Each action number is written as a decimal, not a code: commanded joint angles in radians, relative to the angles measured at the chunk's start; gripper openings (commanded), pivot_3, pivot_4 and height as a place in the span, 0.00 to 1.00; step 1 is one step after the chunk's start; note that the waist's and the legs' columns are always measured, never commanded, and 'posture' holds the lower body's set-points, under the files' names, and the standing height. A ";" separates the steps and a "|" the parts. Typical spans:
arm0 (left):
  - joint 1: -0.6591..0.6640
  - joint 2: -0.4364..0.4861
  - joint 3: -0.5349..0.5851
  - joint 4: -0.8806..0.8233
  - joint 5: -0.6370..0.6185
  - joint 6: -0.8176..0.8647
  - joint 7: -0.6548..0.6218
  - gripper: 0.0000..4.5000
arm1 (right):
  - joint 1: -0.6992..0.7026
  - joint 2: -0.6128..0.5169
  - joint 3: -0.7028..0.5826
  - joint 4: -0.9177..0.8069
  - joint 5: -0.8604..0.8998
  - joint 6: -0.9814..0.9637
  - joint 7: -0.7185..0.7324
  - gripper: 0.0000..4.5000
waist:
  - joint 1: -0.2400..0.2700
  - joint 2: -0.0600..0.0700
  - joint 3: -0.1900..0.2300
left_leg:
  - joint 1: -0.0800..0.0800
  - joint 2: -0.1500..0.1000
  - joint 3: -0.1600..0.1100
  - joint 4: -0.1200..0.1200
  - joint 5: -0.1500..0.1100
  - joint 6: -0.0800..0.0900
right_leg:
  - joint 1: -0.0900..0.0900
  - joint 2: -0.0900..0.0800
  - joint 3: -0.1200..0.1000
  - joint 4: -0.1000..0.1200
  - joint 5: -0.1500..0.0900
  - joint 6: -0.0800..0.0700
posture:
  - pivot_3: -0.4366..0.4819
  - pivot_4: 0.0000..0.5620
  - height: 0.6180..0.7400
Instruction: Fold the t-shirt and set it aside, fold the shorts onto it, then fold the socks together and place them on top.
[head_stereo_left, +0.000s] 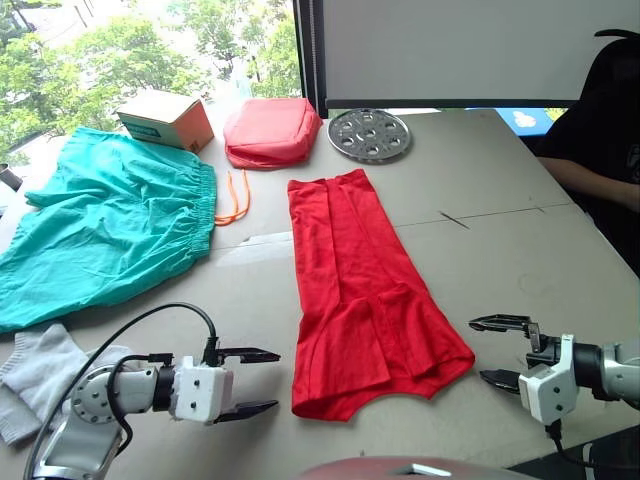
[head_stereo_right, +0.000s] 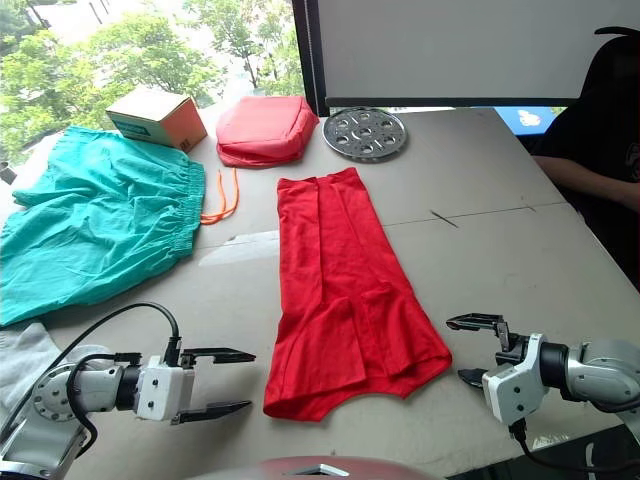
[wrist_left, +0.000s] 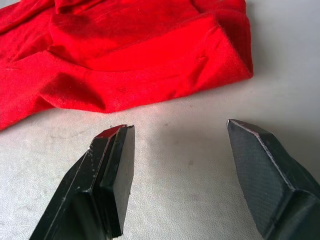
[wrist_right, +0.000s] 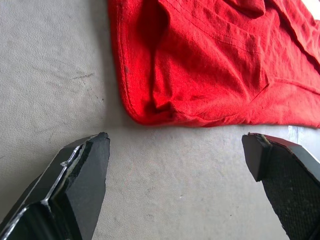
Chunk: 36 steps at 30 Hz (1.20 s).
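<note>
T-shirt (head_stereo_left: 350, 290) lies on the counter (head_stereo_left: 500, 180) as a long strip, sleeves already folded in, right between the two hands. Left hand (head_stereo_left: 247, 381) is partly open and right hand (head_stereo_left: 500, 349) is spread wide, both empty, flanking its collar end, likely lining up the next fold.

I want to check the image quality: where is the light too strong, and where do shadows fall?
Left eye view: the window is washed out by daylight, and a pale glare patch lies on the table beside the t-shirt. Left wrist view: a soft shadow lies on the table between the left end effector fingers.
</note>
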 joint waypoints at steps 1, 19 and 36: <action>0.029 0.046 -0.023 -0.198 -0.124 0.182 0.018 0.70 | 0.050 -0.015 -0.001 -0.100 0.179 0.206 0.060 1.00 | -0.001 0.001 0.000 | 0.000 0.000 0.000 0.000 0.000 0.000 | 0.000 0.000 0.000 0.000 0.000 0.000 | 0.48 0.27 1.00; 0.058 0.069 -0.081 -0.153 -0.003 0.124 0.022 0.70 | 0.053 -0.011 0.017 -0.260 0.260 0.513 0.176 1.00 | 0.000 0.005 0.000 | -0.001 0.001 0.002 0.000 -0.001 0.002 | -0.003 0.002 0.001 -0.001 -0.003 0.004 | 0.48 0.27 1.00; -0.085 0.049 -0.133 -0.002 0.018 -0.115 0.016 0.70 | -0.108 0.008 0.048 -0.044 0.090 0.165 0.129 1.00 | -0.003 0.002 -0.002 | 0.000 0.001 0.011 0.000 -0.001 0.002 | -0.002 0.003 0.003 -0.001 0.000 0.000 | 0.48 0.27 1.00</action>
